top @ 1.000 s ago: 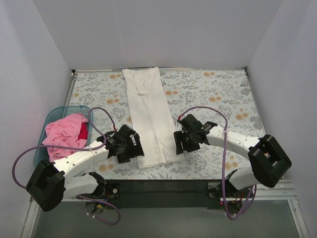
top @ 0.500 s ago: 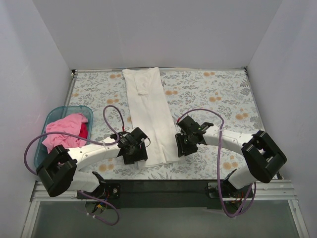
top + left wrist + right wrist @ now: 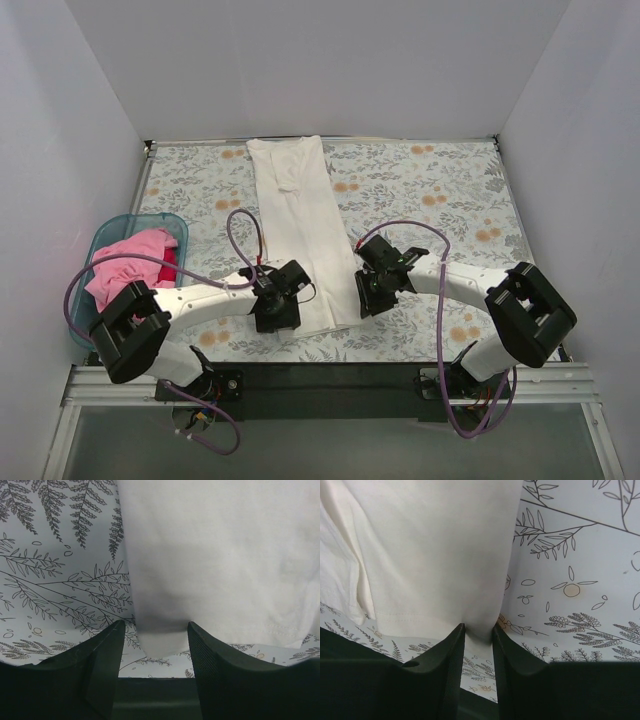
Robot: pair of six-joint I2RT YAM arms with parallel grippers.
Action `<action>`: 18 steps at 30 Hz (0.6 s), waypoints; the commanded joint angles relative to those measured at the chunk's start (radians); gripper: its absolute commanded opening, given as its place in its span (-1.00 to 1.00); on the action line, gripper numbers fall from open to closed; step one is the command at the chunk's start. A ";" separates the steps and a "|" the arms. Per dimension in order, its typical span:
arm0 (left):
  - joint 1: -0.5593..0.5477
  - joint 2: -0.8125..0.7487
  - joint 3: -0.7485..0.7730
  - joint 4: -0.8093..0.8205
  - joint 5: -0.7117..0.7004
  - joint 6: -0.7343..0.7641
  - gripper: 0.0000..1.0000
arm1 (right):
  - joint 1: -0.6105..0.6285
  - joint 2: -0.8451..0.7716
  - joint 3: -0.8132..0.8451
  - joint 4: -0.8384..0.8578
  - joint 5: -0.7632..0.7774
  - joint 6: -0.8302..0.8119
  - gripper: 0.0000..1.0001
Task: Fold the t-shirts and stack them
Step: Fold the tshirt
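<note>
Leftward, pink t-shirt (image 3: 125, 272) fills the basket (image 3: 150, 217); left gripper (image 3: 156, 630) half-open astride white t-shirt (image 3: 215, 555), right gripper (image 3: 479, 630) closing on it.

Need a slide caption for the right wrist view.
Right gripper is closing on a hem corner of the white t-shirt lying on the leaf-print table cover.

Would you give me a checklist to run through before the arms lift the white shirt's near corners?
1. White shirt lying flat as a long strip: ok.
2. Left gripper closed on its corner: not ok; the corner sits between open jaws.
3. Right gripper closed on its corner: not ok; the jaws are still closing around it.
4. All layers caught at each corner: cannot tell.
5. Pink shirt out of the way in the basket: ok.
</note>
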State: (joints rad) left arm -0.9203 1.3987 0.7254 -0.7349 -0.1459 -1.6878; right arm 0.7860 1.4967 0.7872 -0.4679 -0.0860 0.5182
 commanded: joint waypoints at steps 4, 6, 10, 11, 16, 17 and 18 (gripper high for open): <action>-0.046 0.112 0.000 -0.067 0.011 -0.019 -0.06 | 0.021 0.043 -0.025 -0.029 0.006 0.000 -0.48; -0.055 0.138 -0.003 -0.064 0.019 -0.019 -0.13 | 0.019 0.048 -0.026 -0.029 0.006 0.000 -0.51; -0.055 0.161 -0.009 -0.063 0.028 -0.013 -0.57 | 0.021 0.068 -0.022 -0.029 -0.003 -0.006 -0.82; -0.055 0.158 -0.009 -0.064 0.029 -0.013 -0.67 | 0.021 0.068 -0.022 -0.029 -0.004 -0.007 -0.88; -0.072 0.097 -0.001 -0.122 0.061 -0.018 -1.00 | 0.025 0.028 -0.035 -0.070 -0.041 -0.024 -0.97; -0.080 0.065 -0.004 -0.150 0.075 -0.023 -1.00 | 0.030 0.005 -0.043 -0.083 -0.050 -0.032 -0.97; -0.098 0.051 -0.006 -0.162 0.116 -0.024 -1.00 | 0.036 -0.007 -0.049 -0.098 -0.063 -0.035 -0.97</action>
State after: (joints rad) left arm -0.9726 1.4612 0.7776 -0.7670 -0.1265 -1.6989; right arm 0.7971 1.5070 0.7849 -0.4702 -0.1284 0.5152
